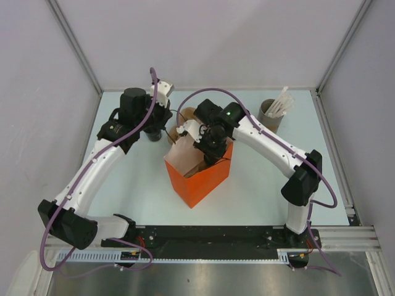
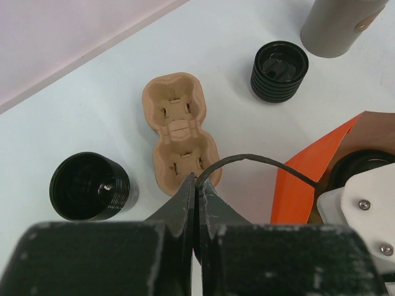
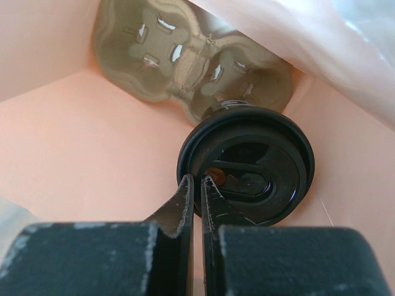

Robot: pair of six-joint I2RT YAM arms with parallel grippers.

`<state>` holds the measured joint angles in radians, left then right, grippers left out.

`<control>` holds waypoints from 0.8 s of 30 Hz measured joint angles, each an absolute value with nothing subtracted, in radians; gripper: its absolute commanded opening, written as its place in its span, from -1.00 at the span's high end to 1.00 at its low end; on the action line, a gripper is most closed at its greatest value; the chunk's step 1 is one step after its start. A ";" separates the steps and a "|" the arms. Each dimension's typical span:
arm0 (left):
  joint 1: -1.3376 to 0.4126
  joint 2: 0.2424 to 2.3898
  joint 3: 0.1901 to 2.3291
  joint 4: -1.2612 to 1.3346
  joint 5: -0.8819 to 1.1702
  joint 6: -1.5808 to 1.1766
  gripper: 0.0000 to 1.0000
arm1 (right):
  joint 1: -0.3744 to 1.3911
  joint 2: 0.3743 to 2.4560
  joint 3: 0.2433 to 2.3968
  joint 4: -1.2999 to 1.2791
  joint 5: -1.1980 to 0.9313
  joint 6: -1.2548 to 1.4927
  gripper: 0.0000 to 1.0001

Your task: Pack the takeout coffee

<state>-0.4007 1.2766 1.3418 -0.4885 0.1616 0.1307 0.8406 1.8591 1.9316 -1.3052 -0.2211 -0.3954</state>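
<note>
Seen from inside the orange paper bag (image 1: 203,179) in the right wrist view, a takeout coffee (image 3: 259,154) with a black lid hangs above a brown pulp carrier (image 3: 185,61). My right gripper (image 3: 201,180) is down in the bag, shut on the rim of that lid. In the left wrist view, my left gripper (image 2: 197,182) is shut on the bag's thin black cord handle (image 2: 259,161), at the left of the bag (image 2: 305,179). Two more black cups (image 2: 92,185) (image 2: 279,71) stand on the table.
A second pulp carrier (image 2: 179,132) lies empty on the table between the two loose cups. A grey-brown cylinder of white sticks (image 1: 273,112) stands at the back right. Grey walls close in the table on the left, back and right.
</note>
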 measured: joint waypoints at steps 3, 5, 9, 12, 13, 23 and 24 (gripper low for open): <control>-0.401 1.277 1.342 -0.488 0.147 0.130 0.99 | 0.842 1.860 1.928 -1.306 -0.217 -0.399 1.00; -0.401 1.277 1.342 -0.488 0.138 0.130 0.99 | 0.842 1.862 1.928 -1.306 -0.215 -0.402 1.00; -0.401 1.277 1.342 -0.488 0.132 0.130 0.99 | 0.845 1.877 1.928 -1.306 -0.206 -0.405 1.00; -0.401 1.277 1.342 -0.488 0.131 0.130 0.99 | 0.849 1.894 1.928 -1.308 -0.197 -0.408 1.00; -0.401 1.277 1.342 -0.488 0.131 0.130 0.99 | 0.850 1.901 1.928 -1.308 -0.194 -0.411 1.00; -0.401 1.277 1.342 -0.488 0.124 0.130 0.99 | 0.855 1.911 1.928 -1.305 -0.187 -0.420 1.00; -0.401 1.277 1.342 -0.488 0.124 0.130 0.99 | 0.855 1.911 1.928 -1.306 -0.187 -0.420 1.00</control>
